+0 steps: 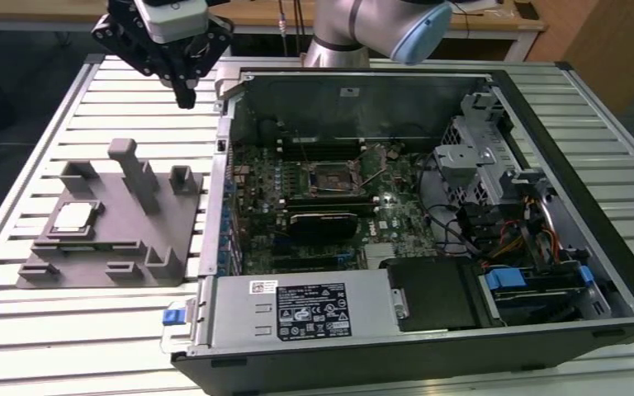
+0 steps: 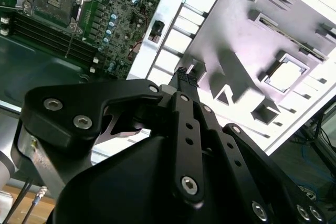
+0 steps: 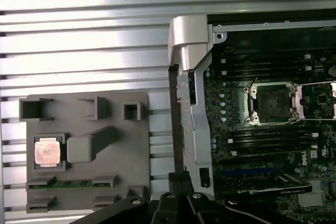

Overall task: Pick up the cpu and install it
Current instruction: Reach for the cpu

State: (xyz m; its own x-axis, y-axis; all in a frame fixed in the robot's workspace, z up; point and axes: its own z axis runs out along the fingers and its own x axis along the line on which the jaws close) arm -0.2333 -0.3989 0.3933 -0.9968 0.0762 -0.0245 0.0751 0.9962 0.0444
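In the exterior view the fixture (image 1: 102, 223) sits on the table (image 1: 75, 346) at nine o'clock of the case (image 1: 405, 363) — just beside it. The cpu (image 1: 73, 217) lies in the fixture's nine-o'clock side; the socket (image 1: 330, 175), mid-case. The gripper (image 1: 185, 99) hangs at one o'clock of the fixture.

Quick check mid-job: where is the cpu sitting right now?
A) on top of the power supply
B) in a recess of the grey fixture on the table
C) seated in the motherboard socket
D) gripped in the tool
B: the cpu lies in a recess of the grey fixture, outside the computer case and apart from the tool.
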